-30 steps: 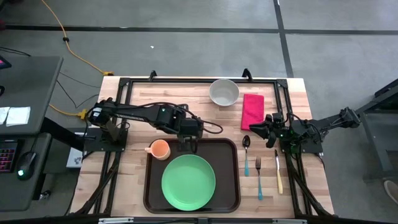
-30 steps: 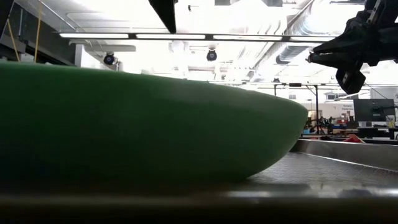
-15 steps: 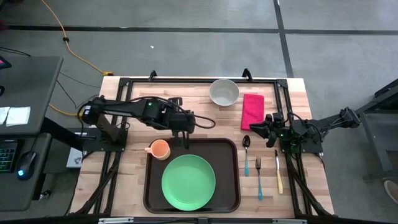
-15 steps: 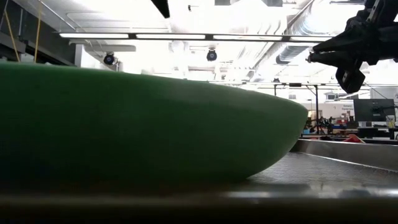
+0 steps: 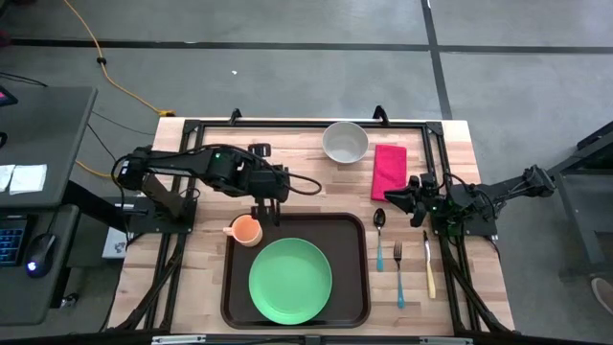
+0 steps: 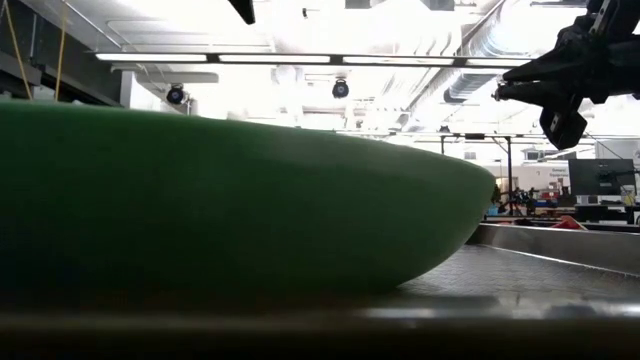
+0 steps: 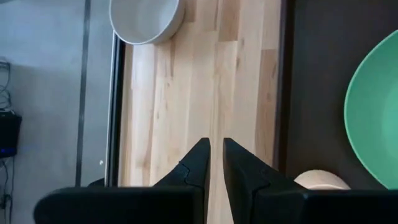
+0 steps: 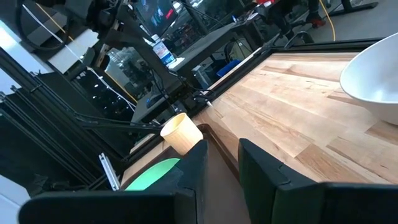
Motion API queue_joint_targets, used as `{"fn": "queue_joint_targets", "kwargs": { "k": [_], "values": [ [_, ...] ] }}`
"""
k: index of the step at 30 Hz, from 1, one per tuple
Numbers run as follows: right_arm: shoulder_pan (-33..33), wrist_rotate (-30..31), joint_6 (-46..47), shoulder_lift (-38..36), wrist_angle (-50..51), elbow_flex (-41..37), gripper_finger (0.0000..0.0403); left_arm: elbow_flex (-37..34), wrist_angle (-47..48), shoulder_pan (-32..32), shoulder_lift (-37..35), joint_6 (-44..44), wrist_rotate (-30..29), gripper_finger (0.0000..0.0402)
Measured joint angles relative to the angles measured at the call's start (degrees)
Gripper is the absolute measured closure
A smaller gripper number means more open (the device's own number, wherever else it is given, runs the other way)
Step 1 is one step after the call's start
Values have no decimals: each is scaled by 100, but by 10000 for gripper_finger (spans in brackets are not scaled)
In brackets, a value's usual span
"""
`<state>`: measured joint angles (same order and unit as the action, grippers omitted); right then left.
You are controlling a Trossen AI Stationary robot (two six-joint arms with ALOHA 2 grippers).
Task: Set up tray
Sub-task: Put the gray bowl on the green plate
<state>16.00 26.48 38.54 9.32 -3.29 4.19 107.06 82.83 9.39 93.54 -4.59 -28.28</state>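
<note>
The dark brown tray (image 5: 356, 287) lies at the table's near middle, and a green plate (image 5: 290, 280) rests flat in it; the plate (image 6: 230, 200) fills the low view. My left gripper (image 5: 267, 207) hangs above the table just beyond the tray's far left corner, near an orange cup (image 5: 246, 230). In its wrist view the left gripper (image 7: 214, 149) is slightly open, with nothing between the fingers. My right gripper (image 5: 393, 198) waits level at the right, above the spoon's bowl, also slightly open and holding nothing (image 8: 222, 149).
A white bowl (image 5: 345, 142) and a pink napkin (image 5: 389, 171) sit at the far side. A spoon (image 5: 379, 238), a fork (image 5: 398, 273) and a knife (image 5: 429, 266) lie on the wood right of the tray. Bare wood shows between bowl and tray.
My left gripper has risen and drawn back toward the table's left edge, off the tray's far rim to a spot beside the cup; in the low view it has climbed nearly out of the picture's top. The plate and tray have stayed where they were.
</note>
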Motion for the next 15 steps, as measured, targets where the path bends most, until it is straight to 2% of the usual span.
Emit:
{"fn": "queue_joint_targets", "kwargs": {
  "k": [6, 15],
  "values": [
    [0, 0, 0, -1, 0, 0, 336, -414, -142, -2, -468, -183, -187, 328],
    [1, 0, 0, 11, -50, 0, 336, -1650, -954, -2, -1400, -320, -220, 328]
  ]
}}
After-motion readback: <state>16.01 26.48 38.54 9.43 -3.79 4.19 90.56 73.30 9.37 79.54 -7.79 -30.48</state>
